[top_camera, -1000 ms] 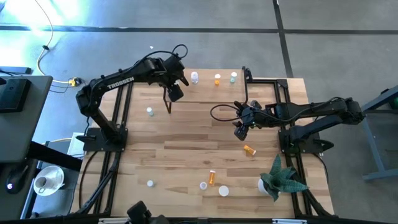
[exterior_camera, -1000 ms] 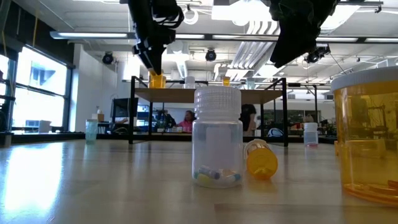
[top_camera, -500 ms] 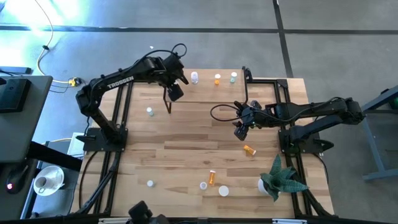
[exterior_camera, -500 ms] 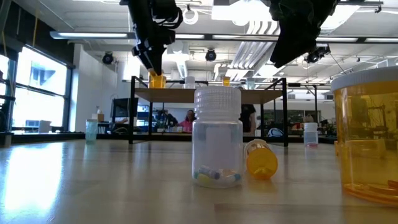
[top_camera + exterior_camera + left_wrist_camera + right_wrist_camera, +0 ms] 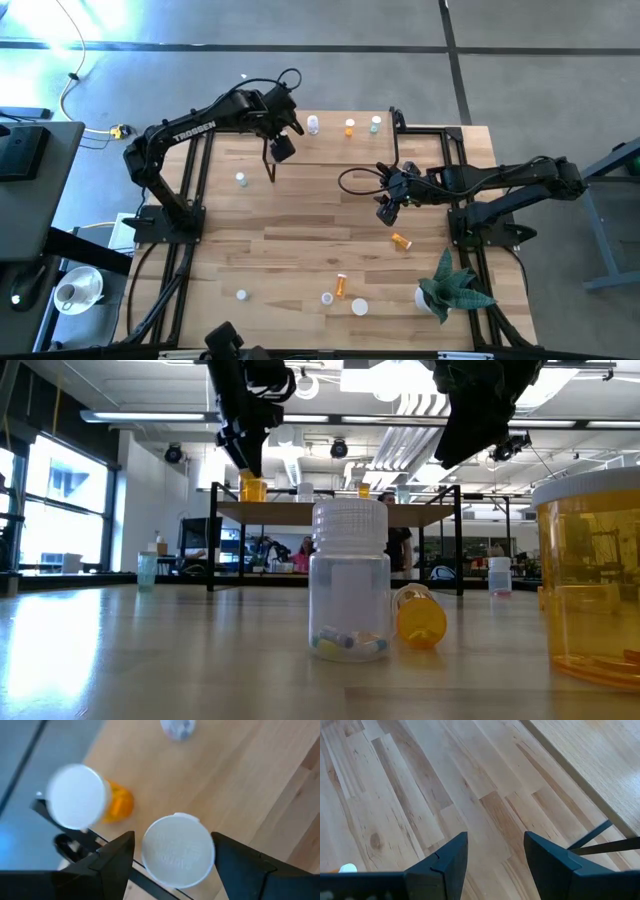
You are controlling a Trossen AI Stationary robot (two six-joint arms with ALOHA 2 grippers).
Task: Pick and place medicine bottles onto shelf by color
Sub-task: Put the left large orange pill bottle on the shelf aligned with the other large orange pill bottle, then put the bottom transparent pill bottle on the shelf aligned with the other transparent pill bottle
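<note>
From above, the left end effector (image 5: 282, 146) hangs over the far left end of the shelf (image 5: 330, 133), where a clear bottle (image 5: 313, 124), an orange bottle (image 5: 349, 127) and a pale green bottle (image 5: 375, 124) stand in a row; the right end effector (image 5: 386, 213) hovers mid-desk, with a fallen orange vial (image 5: 400, 241) near it on the desk (image 5: 300, 230). At desk level, a clear vial (image 5: 349, 580) holding pills stands near the middle, an orange one (image 5: 420, 616) lies on its side just beside it, and an orange bottle (image 5: 252, 488) sits on the shelf under the left arm. In the left wrist view, the dark fingers (image 5: 117, 857) stand apart on either side of a white-capped vial (image 5: 178, 850), not pressing it; an orange bottle (image 5: 87, 797) is just beside. In the right wrist view, the fingers (image 5: 447, 860) are parted around nothing, above bare wood.
</note>
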